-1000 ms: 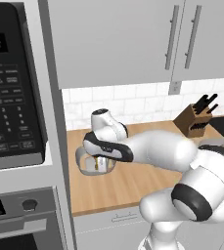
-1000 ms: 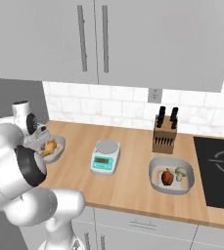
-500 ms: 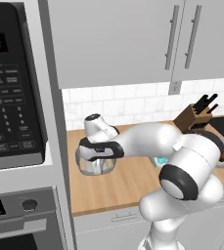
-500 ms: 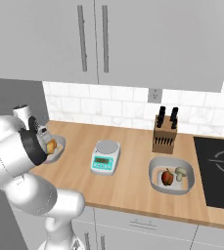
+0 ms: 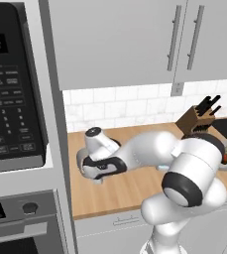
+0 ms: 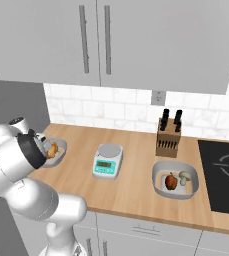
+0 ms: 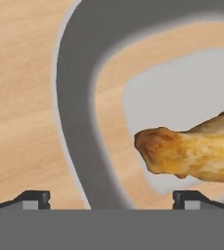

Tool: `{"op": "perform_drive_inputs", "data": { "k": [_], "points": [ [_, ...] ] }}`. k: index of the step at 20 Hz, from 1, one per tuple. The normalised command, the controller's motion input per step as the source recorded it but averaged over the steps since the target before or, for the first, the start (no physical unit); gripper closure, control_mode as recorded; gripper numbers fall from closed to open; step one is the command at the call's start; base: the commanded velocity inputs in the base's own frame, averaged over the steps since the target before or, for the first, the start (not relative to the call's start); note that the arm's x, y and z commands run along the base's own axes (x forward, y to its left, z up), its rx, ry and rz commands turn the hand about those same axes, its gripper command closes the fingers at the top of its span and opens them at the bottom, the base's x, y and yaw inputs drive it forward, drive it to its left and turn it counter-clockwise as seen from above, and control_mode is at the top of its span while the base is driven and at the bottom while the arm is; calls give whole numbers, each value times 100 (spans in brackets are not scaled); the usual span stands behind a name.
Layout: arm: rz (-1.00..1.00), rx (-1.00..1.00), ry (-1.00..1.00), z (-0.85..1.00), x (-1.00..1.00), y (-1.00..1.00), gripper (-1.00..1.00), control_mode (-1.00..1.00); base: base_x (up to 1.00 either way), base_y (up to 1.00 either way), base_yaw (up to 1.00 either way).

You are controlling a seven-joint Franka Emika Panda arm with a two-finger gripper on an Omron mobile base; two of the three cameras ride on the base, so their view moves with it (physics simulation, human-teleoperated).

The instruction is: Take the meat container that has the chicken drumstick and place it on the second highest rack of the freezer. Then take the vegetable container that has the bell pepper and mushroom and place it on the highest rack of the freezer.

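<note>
The meat container [image 6: 60, 148] is a grey tray at the counter's left end, with the golden-brown chicken drumstick [image 6: 52, 149] in it. My gripper [image 7: 112, 199] hangs low over that tray, jaws open, and the tray's near rim [image 7: 77, 102] runs between the two fingertips [image 7: 33, 197]. The drumstick [image 7: 196, 152] lies just inside the rim, beside the right fingertip. From the left base view my hand [image 5: 101, 167] covers most of the tray [image 5: 80, 159]. The vegetable container [image 6: 192, 189] holds the red bell pepper [image 6: 171, 181] and the pale mushroom [image 6: 184, 176]. The freezer is out of view.
A small kitchen scale [image 6: 107, 161] stands between the two trays. A knife block [image 6: 167, 138] is at the back wall and a black cooktop [image 6: 225, 172] at the right. A tall oven column with a microwave [image 5: 13, 99] bounds the counter on the left.
My hand has swung left and dropped onto the meat container's rim. The jaws have stayed open. Both trays lie where they were.
</note>
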Motion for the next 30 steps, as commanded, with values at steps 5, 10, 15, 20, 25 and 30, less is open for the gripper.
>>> {"op": "perform_drive_inputs", "data": {
  "k": [5,10,15,20,25,30],
  "points": [
    [0,0,-15,-31,2,0,-100,-100,0,0,0],
    [2,0,-9,-27,5,0,-100,-100,0,0,0],
    [10,0,-1,-22,4,0,100,-100,0,0,0],
    [9,0,0,-21,2,0,100,-100,0,0,0],
    [5,0,0,-26,-1,-1,100,-100,0,0,0],
    [4,0,-3,3,-28,-15,100,-100,0,0,0]
  ]
}}
